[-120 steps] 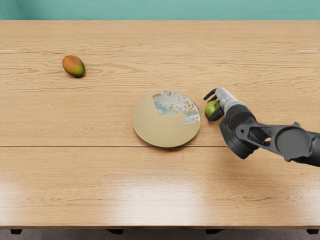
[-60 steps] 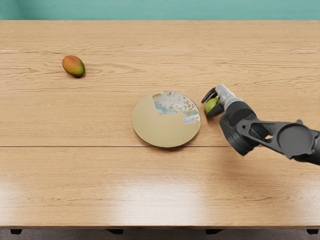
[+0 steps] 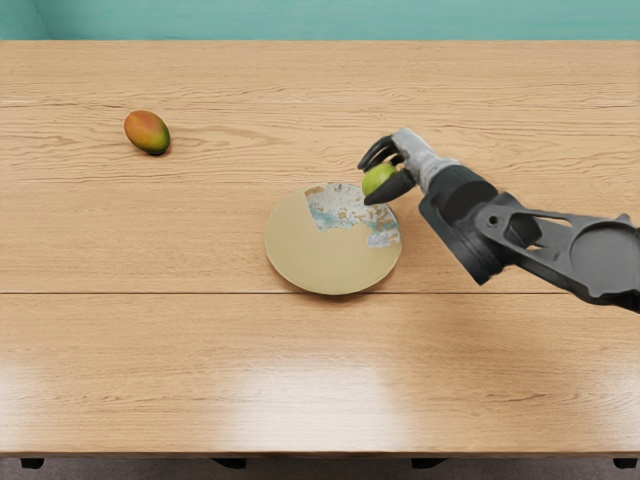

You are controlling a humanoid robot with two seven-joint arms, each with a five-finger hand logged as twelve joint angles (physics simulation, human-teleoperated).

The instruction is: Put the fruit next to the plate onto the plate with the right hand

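My right hand [image 3: 383,170] holds a small green fruit [image 3: 377,178], its dark fingers curled around it. The hand hangs raised over the far right rim of the round tan plate [image 3: 315,250], which has a patterned patch at its upper right. The right arm reaches in from the picture's right edge. Whether the fruit touches the plate I cannot tell; it looks lifted.
An orange-green mango [image 3: 147,131] lies far off at the left back of the wooden table [image 3: 320,370]. A teal wall runs along the table's far edge.
The right hand has lifted the green fruit from the table beside the plate's right rim and carried it left and up, over the plate's far right edge.
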